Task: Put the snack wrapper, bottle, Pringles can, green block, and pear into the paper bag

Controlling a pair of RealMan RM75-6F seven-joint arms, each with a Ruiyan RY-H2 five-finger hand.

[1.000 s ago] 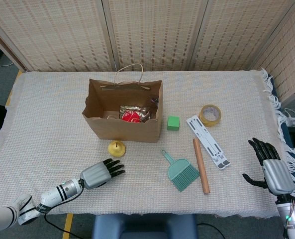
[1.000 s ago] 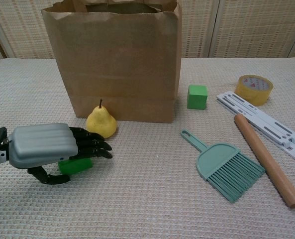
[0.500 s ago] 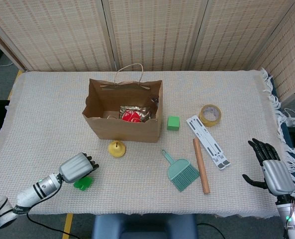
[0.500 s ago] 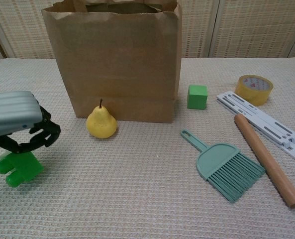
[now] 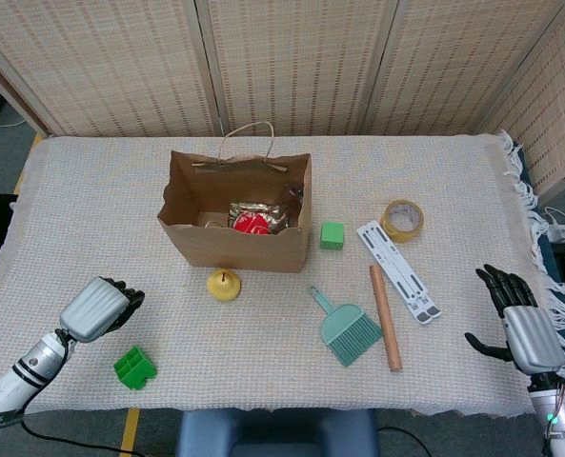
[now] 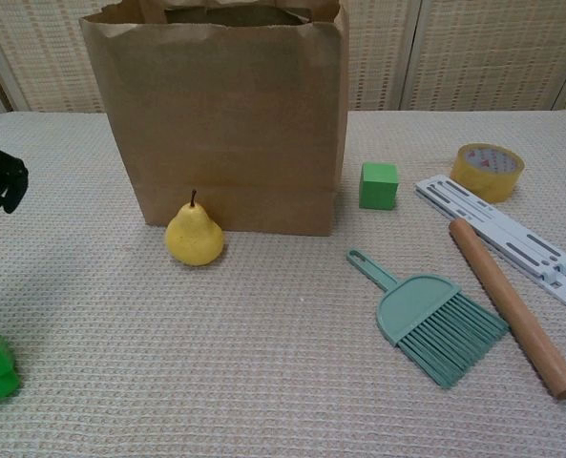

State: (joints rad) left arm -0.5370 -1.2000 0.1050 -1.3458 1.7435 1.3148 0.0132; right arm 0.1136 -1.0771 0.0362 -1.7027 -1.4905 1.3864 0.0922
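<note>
Two green pieces and a pear remain outside the bag.
Left hand (image 5: 99,307), fingers curled on nothing, has a green toy block (image 5: 134,367) just nearside, the pear (image 5: 224,284) farther right, the paper bag (image 5: 239,246) beyond; the open, empty right hand (image 5: 522,328) lies well apart from all three.

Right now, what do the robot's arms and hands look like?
Both hands, the left hand and the right hand, have a ribbed silver-grey shell over the back and black fingers. The left arm is white and grey with black bands at the wrist and a thin black cable trailing below. The right wrist shows a small green light.
</note>
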